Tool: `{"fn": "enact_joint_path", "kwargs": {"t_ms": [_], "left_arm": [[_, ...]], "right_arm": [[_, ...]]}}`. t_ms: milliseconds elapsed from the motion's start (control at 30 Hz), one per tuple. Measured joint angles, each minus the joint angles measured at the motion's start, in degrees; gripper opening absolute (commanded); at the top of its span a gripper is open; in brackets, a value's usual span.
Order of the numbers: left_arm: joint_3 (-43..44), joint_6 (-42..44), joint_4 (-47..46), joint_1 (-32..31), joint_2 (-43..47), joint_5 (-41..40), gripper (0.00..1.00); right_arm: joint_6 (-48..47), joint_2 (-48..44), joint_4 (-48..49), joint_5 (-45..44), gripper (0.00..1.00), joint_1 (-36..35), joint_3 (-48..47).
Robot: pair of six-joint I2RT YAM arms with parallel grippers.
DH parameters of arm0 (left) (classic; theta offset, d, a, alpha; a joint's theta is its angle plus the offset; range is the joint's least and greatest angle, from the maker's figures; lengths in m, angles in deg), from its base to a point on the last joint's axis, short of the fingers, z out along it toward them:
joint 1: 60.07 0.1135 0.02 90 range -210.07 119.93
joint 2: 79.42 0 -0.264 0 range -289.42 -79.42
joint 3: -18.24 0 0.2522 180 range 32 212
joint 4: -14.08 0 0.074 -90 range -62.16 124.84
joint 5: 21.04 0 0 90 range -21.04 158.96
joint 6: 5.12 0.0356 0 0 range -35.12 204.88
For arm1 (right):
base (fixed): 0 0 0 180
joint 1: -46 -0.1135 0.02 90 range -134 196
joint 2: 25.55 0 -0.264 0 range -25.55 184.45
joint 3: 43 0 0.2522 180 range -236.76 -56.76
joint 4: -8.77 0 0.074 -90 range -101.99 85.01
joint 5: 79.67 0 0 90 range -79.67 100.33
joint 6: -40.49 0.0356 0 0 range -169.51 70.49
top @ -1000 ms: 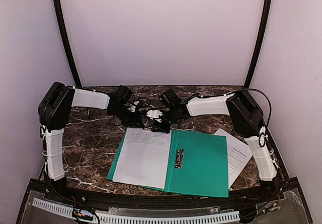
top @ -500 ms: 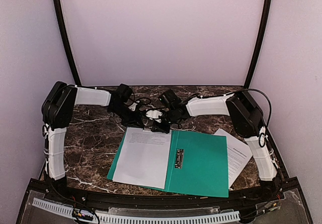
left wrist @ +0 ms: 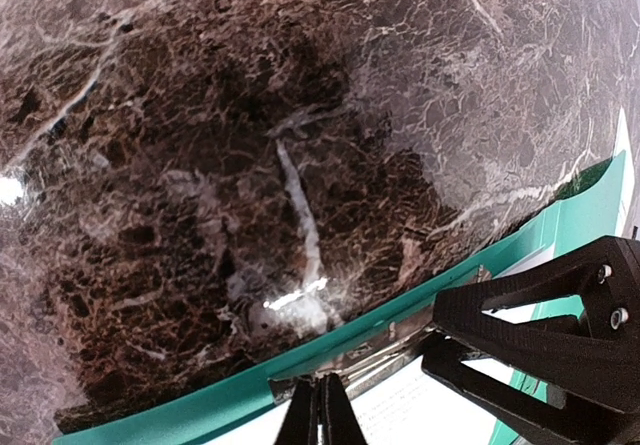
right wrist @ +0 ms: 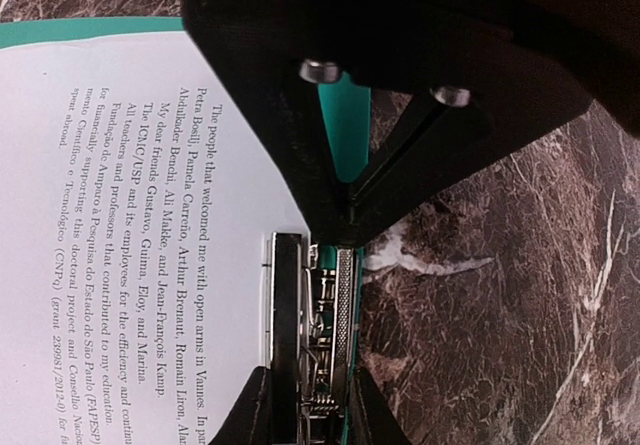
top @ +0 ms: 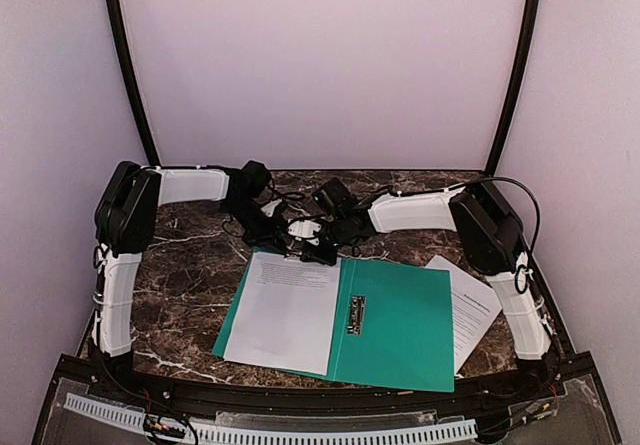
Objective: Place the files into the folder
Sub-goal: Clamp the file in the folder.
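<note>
Right tool (top: 322, 255) is pinching the metal clip (right wrist: 315, 340) at the far edge of the open green folder (top: 400, 330). Left tool (left wrist: 322, 412), fingers pressed together on nothing, is hovering beside that edge. One sheet (top: 285, 310) is lying inside; the other sheet (top: 472, 305) is resting on the table (top: 185, 275), partly under the folder's right side.

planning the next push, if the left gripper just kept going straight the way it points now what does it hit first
Probably the metal clip at the far edge of the folder: in the left wrist view the left gripper has its fingertips together right at the clip's end, just inside that teal edge, beside the right gripper. Past it lies bare marble table. Depth is unclear.
</note>
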Motion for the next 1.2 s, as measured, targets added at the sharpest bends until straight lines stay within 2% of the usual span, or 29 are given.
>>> {"fn": "enact_joint_path", "kwargs": {"t_ms": [367,900,1200], "left_arm": [[3.23,1.03,3.37,0.00,-0.79,-1.44,0.01],[0.39,0.98,1.07,0.00,1.07,-1.29,0.01],[-3.21,0.61,-1.49,0.00,3.41,-1.62,0.14]], "right_arm": [[0.09,0.04,1.75,0.20,0.00,0.00,0.52],[-0.04,0.09,1.70,0.42,0.00,-0.07,0.52],[0.50,0.79,0.98,2.73,0.00,0.20,-0.85]]}}
